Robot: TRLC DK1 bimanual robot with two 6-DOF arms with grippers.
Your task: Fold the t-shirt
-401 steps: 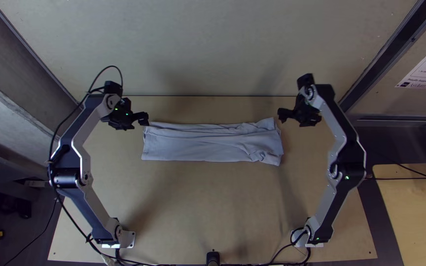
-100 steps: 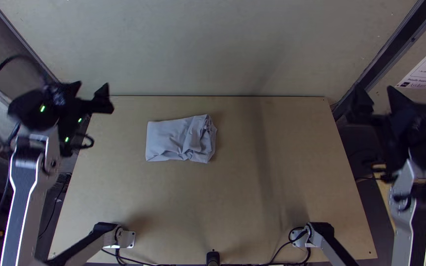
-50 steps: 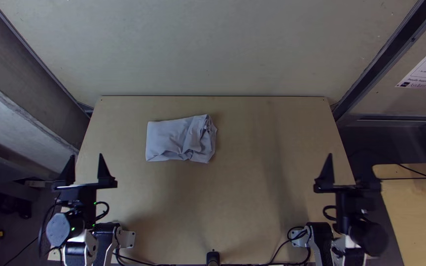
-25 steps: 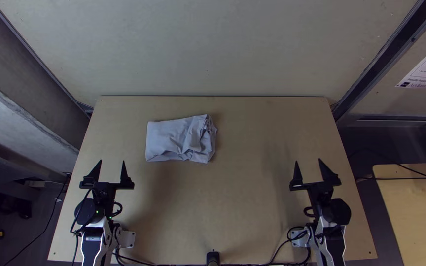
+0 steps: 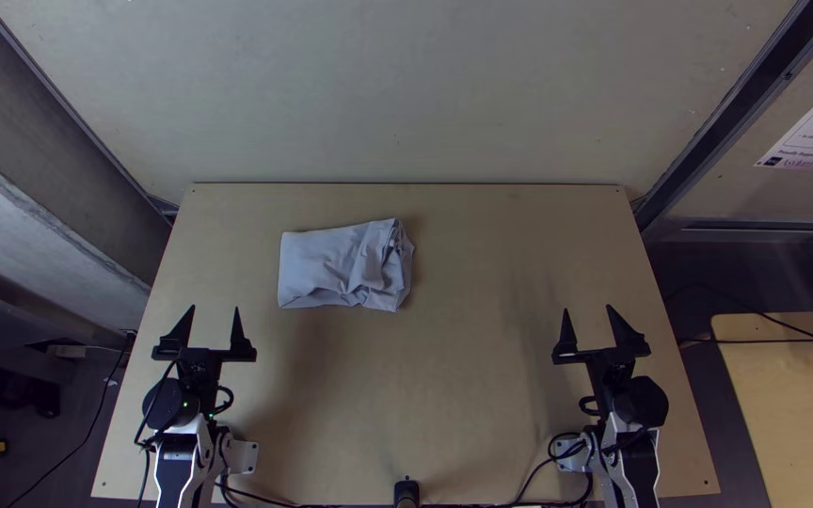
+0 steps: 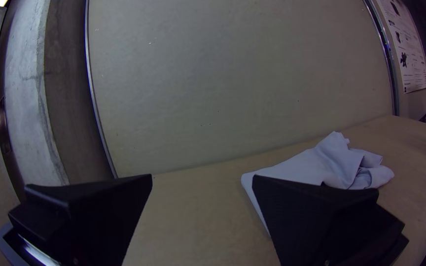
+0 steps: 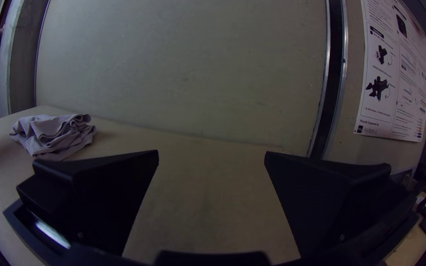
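In the top view the light grey t-shirt [image 5: 342,267] lies folded into a compact, nearly rectangular bundle on the table's far half, left of the middle, with creases and a bunched right end. My left gripper [image 5: 215,310] stands open near the table's left edge, nearer the arm bases than the cloth. Toward the right edge my right gripper [image 5: 587,310] is open too, well apart from the cloth. In the left wrist view the left gripper [image 6: 202,180] has nothing between its fingers; the right gripper [image 7: 212,152] in the right wrist view is likewise empty.
The wooden table [image 5: 444,395] ends at a tall pale wall panel [image 5: 406,94] at the back. Cables [image 5: 538,480] run along the near edge. A second light tabletop [image 5: 792,404] is at the right, beyond a dark gap.
The long strip of cloth from the oldest frame is now a shorter bundle, its right part brought left. Both arms swung outward, then drew back near their bases; over the last half second they barely differ.
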